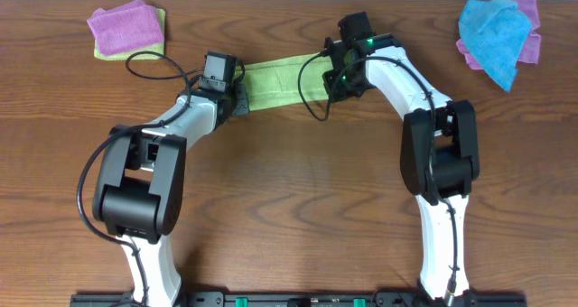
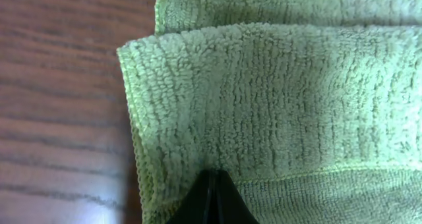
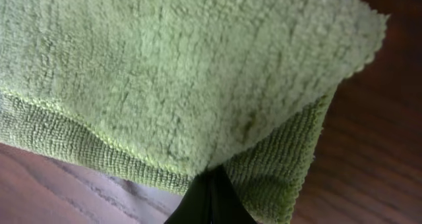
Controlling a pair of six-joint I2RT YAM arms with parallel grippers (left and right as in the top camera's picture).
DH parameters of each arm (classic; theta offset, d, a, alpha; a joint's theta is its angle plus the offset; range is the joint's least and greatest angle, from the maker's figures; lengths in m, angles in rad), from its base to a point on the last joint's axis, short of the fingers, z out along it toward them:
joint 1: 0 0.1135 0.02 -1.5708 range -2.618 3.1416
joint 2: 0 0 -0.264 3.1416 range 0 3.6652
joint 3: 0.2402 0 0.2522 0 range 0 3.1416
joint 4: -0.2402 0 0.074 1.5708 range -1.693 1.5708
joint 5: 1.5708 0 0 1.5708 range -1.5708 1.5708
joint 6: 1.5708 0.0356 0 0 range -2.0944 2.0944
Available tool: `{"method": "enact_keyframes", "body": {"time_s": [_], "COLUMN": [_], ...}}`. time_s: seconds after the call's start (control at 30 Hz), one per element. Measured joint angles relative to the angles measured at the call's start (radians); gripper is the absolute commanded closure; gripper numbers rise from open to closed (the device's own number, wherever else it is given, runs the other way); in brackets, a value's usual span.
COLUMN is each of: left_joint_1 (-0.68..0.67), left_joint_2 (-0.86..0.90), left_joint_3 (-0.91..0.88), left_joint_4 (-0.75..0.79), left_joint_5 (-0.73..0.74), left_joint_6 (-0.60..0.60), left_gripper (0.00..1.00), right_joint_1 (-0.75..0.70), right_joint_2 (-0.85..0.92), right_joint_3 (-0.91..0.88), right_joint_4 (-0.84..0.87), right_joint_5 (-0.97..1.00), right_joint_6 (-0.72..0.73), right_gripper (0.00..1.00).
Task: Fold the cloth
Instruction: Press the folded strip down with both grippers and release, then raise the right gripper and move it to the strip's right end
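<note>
brown wood-grain tabletop (image 1: 298, 181) fills every view. from overhead, both ends of the cloth (image 1: 275, 83) are hidden under the arms' wrists, so only a lime yellow-green band shows between them, lying at the back middle of the table and slanting slightly upward toward the right. the fingertips cannot be seen from above.

in the left wrist view only the dark tips of the left gripper (image 2: 212, 188) show, cut off by the bottom edge; they are pressed together into one narrow wedge pinching the cloth's (image 2: 283, 105) near hem. the fabric there is doubled, one looped, towel-like layer over another, with a stitched border at the left side.

in the right wrist view the right gripper (image 3: 210, 188) is likewise cut off, its tips closed tight on the cloth (image 3: 165, 72). a fluffy upper layer overlaps a finer ribbed layer below, and one corner sticks out at upper right. whether this end is off the table is hard to tell.

a pink cloth (image 1: 126, 25) sits at the far left corner and a blue cloth (image 1: 495, 32) at the far right, both well apart.
</note>
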Motion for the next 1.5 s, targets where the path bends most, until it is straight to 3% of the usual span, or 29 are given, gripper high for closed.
{"method": "enact_keyframes", "body": {"time_s": [0.57, 0.93, 1.27, 1.3, 1.37, 1.4, 1.5], "left_joint_1": [-0.007, -0.007, -0.023, -0.032, -0.047, -0.053, -0.069], "left_joint_2": [-0.055, -0.093, -0.333, -0.352, -0.364, -0.364, -0.354], "left_joint_3": [0.008, -0.033, -0.040, -0.040, -0.040, -0.040, -0.040], "left_joint_4": [-0.267, -0.216, -0.211, -0.211, -0.214, -0.216, -0.223], "left_joint_5": [0.031, 0.029, -0.043, -0.050, -0.057, -0.058, -0.060], "left_joint_6": [0.021, 0.014, 0.014, 0.014, 0.013, 0.013, 0.009], "left_gripper": [0.94, 0.94, 0.94, 0.94, 0.94, 0.94, 0.94], "right_joint_1": [0.008, 0.010, 0.010, 0.010, 0.010, 0.010, 0.008], "right_joint_2": [-0.007, -0.023, -0.192, -0.213, -0.247, -0.259, -0.284], "right_joint_3": [0.004, -0.012, -0.023, -0.023, -0.023, -0.023, -0.023], "right_joint_4": [-0.177, -0.145, -0.150, -0.154, -0.164, -0.165, -0.166], "right_joint_5": [-0.023, -0.016, 0.016, 0.018, 0.021, 0.023, 0.026], "right_joint_6": [0.010, 0.017, 0.018, 0.018, 0.018, 0.019, 0.004], "right_gripper": [0.99, 0.99, 0.99, 0.96, 0.70, 0.63, 0.51]}}
